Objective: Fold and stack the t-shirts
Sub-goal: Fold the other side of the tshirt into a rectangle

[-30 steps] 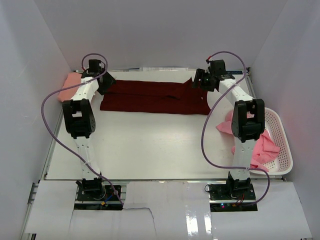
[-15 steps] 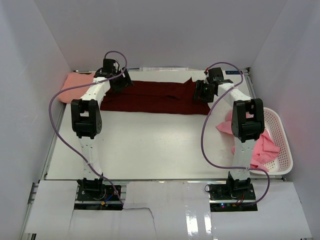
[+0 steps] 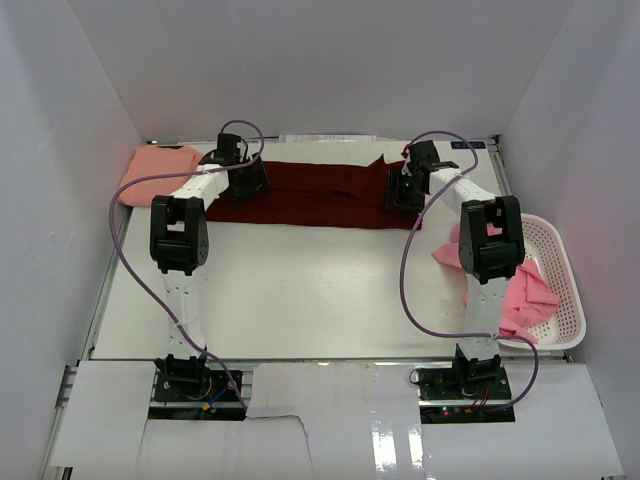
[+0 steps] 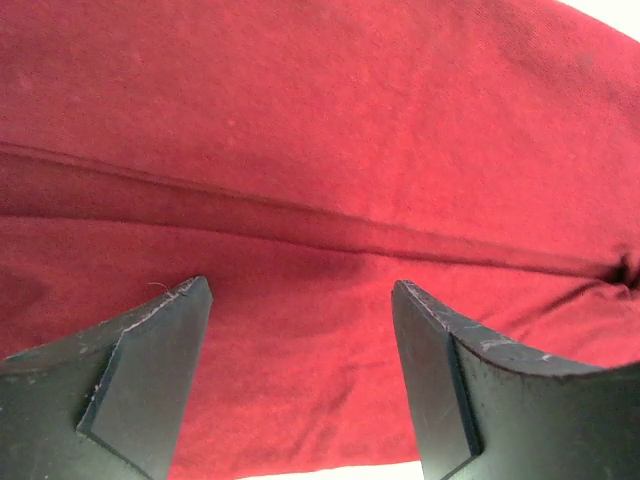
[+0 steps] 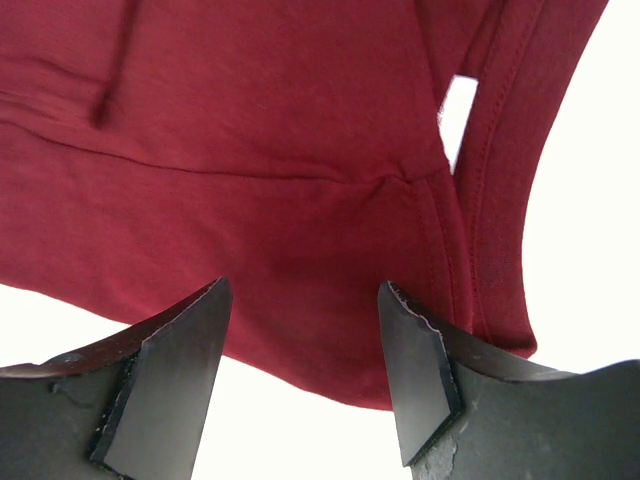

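The dark maroon t-shirt (image 3: pixel 310 195) lies flat as a long strip on the far side of the table (image 3: pixel 300 290), with its long axis running left to right. We find the left gripper (image 3: pixel 248 180) over the strip's left portion and the right gripper (image 3: pixel 400 188) over its right end, so each arm is nearer its own end. In both wrist views the jaws stand spread, with cloth below them and nothing pinched. We judge that the next grasp goes at a tilt onto the cloth inside the near hem. The salmon t-shirt (image 3: pixel 155 168) rests in the far left corner, apart from the strip

No readable text or labels anywhere
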Robot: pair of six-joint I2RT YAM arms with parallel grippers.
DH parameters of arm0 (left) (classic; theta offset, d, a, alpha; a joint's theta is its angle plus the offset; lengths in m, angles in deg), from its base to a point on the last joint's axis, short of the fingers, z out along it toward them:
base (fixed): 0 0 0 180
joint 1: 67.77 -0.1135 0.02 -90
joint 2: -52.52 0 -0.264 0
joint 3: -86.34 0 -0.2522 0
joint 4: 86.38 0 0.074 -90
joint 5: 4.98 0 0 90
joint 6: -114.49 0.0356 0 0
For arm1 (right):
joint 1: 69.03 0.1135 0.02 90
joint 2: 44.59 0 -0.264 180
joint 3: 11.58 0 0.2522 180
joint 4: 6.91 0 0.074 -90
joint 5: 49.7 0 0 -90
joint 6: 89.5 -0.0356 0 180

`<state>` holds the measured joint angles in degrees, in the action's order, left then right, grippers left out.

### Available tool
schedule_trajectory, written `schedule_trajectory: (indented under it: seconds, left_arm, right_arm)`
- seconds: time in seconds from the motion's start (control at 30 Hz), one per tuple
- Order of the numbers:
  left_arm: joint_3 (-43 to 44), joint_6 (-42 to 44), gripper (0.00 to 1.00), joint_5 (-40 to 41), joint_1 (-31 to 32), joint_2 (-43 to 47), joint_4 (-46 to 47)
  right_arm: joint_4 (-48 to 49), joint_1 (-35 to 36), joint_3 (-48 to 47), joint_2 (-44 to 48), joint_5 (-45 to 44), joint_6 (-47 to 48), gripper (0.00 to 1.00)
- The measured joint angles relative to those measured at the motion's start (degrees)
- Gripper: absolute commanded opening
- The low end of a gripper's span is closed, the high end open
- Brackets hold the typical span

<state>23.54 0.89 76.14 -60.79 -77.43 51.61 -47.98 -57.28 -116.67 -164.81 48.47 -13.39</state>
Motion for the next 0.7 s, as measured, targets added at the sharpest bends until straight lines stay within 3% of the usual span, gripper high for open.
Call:
schedule_trajectory:
  seconds: [0.43,0.7]
  left_arm:
    - [-11.7,-1.9,0.84,7.6,2.3,7.0,4.1]
    - [-22.6,-3.7,0.84,12.0,4.9,14.7,3.5]
  right_arm:
    - [-0.1,2.2,2.1,-0.1,-6.1,1.3,0.68]
    - [2.3,3.5,12.3,6.6,-9.0,1.6,0.68]
